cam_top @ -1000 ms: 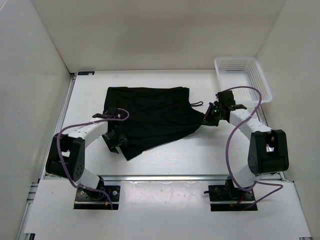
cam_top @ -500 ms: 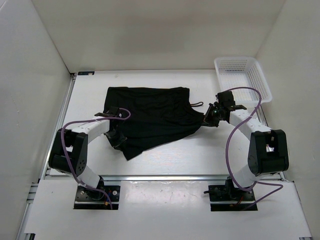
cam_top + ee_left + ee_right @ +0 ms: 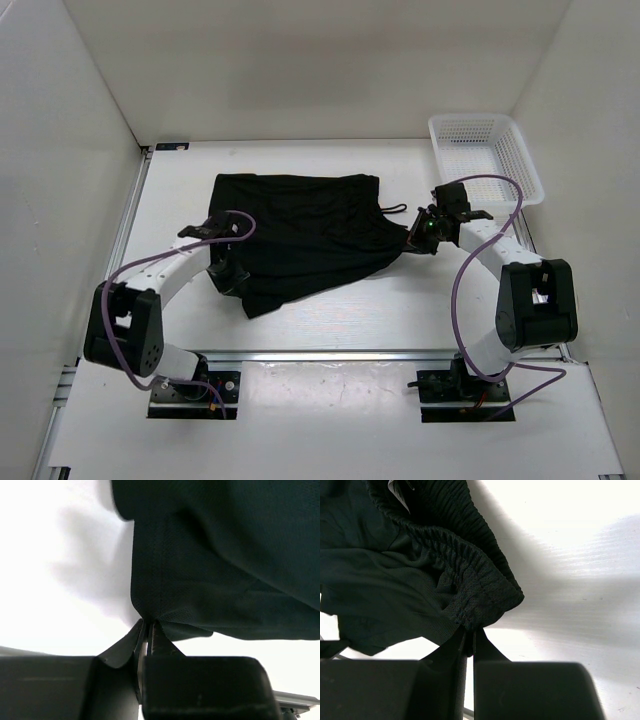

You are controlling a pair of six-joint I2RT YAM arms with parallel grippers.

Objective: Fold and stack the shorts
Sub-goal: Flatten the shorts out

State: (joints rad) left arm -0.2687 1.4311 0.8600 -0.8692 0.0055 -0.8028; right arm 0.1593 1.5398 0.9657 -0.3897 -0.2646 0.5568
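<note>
The white table (image 3: 400,310) fills the floor between white walls, with both arm bases bolted at its near edge; the shorts (image 3: 300,235) lie spread on it as one broad black sheet, midway between the left and right edges and closer to the far edge than the near one, their far hem roughly parallel to that far edge and their near-left corner trailing down toward the near edge; the cloth looks mostly flat, with soft creases running across it.

The left arm (image 3: 165,270) bends in from the near-left corner and the right arm (image 3: 500,260) from the near-right corner, each trailing a loop of purple cable (image 3: 460,280); the white mesh basket (image 3: 520,150) sits in the far-right corner, apart from the cloth.

The left gripper (image 3: 228,275) sits at the shorts' left side near the trailing corner; in its wrist view the fingers are clenched together on a pinch of hemmed fabric (image 3: 165,615), which rises in a small peak off the table; the right gripper (image 3: 418,235) is at the shorts' right end, and its wrist view shows it clamped on the gathered, ribbed waistband (image 3: 470,580), the band bunched just above the tips.

The thin drawstring (image 3: 392,210) loops out onto the bare table just beyond the waistband, on the side toward the far edge.
</note>
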